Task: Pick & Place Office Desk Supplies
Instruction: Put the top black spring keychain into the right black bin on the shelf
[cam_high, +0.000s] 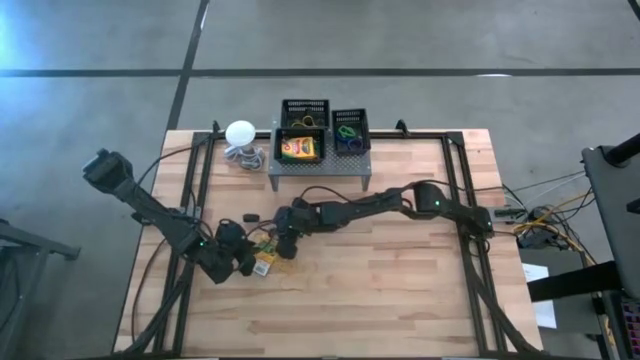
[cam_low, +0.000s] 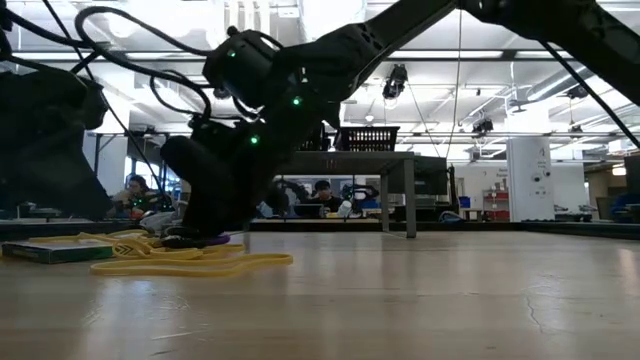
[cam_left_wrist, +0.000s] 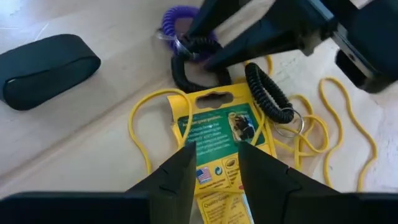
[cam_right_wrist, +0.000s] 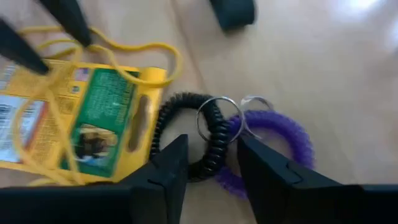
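Two grippers meet low over a yellow-and-green box among yellow bands mid-table. Right gripper, part open, straddles black coil beside purple coil; left gripper part open, seemingly empty.

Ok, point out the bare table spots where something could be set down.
Free: the table along its near edge and right of the right gripper. Crowded: around the left gripper, with the yellow box, rubber bands and coil rings, and the stand with trays.
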